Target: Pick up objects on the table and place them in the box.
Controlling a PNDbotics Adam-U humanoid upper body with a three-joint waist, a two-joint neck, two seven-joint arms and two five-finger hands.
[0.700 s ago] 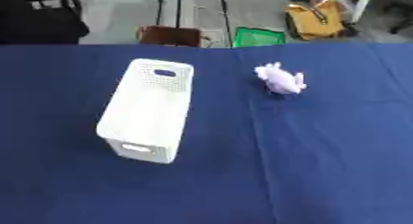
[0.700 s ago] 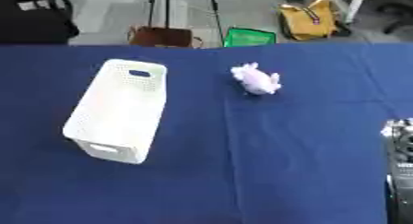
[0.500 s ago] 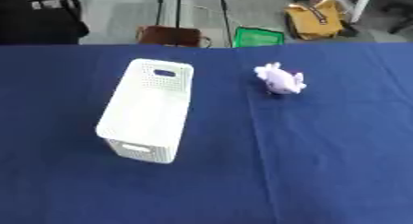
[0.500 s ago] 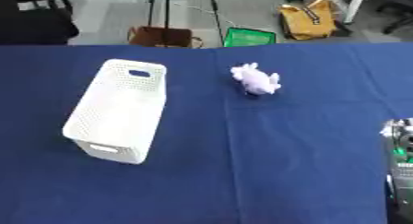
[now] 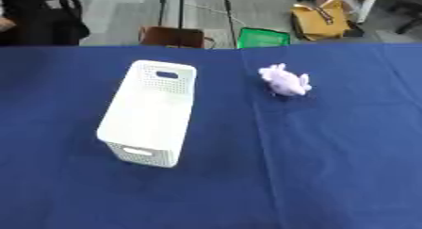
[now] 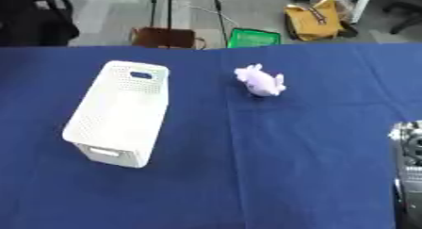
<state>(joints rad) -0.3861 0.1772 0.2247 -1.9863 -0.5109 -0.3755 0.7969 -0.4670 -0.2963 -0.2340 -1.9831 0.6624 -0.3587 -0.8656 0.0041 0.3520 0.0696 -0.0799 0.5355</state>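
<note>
Nothing has moved: lilac plush toy beside white box; right hand fingers unclear.

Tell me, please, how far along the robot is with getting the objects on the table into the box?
Nothing looks done yet: the white box shows no object inside. Nothing is in hand either; only part of the right hand shows at the lower right edge of the right eye view, away from everything. Left to do: pick up the purple toy, which lies on the blue table to the box's right, and place it inside.

white perforated box, small lilac toy well right
</note>
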